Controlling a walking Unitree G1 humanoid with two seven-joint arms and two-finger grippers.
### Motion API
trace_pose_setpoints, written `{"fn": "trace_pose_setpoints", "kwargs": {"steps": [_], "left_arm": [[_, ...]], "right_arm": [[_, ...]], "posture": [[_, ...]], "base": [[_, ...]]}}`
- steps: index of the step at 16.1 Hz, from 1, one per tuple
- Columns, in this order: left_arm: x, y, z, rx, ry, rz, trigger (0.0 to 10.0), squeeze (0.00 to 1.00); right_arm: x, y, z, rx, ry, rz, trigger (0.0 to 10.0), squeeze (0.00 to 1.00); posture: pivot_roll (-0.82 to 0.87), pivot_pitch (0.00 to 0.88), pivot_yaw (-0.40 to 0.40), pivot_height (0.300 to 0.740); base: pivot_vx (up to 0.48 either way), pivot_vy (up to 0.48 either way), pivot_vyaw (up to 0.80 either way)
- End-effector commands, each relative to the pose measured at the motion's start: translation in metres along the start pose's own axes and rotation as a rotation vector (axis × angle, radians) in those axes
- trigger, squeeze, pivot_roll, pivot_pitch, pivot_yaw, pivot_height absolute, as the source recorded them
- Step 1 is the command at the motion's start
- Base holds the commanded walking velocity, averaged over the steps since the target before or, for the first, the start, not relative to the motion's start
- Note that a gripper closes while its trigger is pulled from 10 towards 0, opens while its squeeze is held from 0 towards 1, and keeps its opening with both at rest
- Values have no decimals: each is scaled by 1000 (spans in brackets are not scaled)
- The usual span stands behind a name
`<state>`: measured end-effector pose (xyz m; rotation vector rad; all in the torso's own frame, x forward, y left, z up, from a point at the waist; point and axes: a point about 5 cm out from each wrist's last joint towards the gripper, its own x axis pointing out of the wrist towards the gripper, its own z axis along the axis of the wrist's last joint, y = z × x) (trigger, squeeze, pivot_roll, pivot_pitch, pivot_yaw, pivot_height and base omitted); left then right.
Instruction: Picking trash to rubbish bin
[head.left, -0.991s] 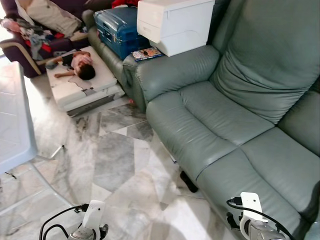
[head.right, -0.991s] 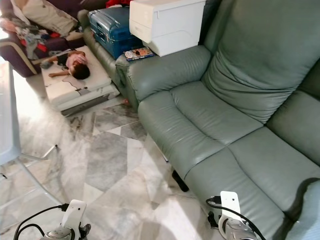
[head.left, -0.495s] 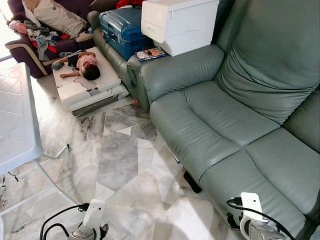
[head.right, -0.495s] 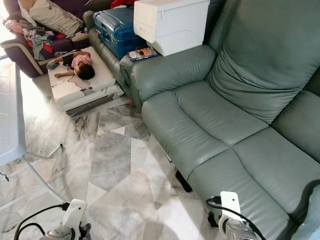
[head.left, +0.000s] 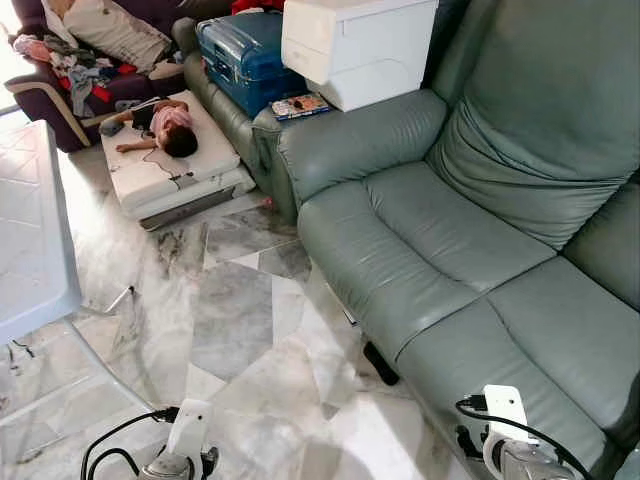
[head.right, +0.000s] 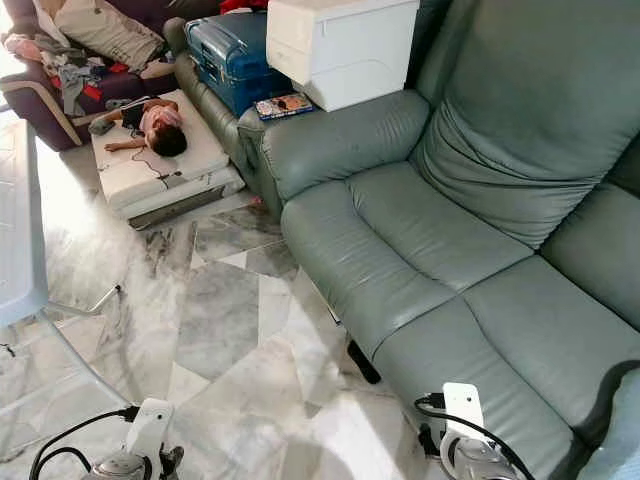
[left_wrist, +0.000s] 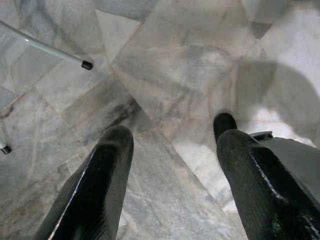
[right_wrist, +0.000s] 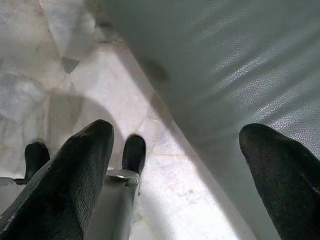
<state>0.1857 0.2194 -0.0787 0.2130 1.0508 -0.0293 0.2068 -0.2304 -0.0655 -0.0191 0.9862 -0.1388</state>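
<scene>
Marble floor (head.left: 240, 330) runs between a grey-green sofa (head.left: 470, 230) and a white tabletop (head.left: 30, 240). Left hand (left_wrist: 170, 175) and right hand (right_wrist: 175, 165) both hang low, fingers spread, holding nothing. I can make out no trash or rubbish bin from here. A person lies on a mattress (head.left: 165, 165) ahead. Risk, as I judge it: walking on while searching could bring me too close to them or clip the table leg (left_wrist: 47, 47).

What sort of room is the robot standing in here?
Most likely a home living room. A large grey-green leather sofa runs along the robot's right, the floor is polished marble tile, and a person lies on a low white mattress beside a blue suitcase further back.
</scene>
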Motion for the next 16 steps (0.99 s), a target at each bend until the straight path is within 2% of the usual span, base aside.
{"fn": "trace_pose_setpoints", "kwargs": {"steps": [1,16], "left_arm": [[-1,4,-3,-12,12,15,10000,0],[-1,4,-3,-11,11,14,10000,0]], "right_arm": [[0,1,-1,-18,7,4,10000,0],[0,1,-1,-29,6,9,10000,0]], "posture": [[86,38,45,740],[85,39,46,740]], "base": [[0,0,0],[0,0,0]]}}
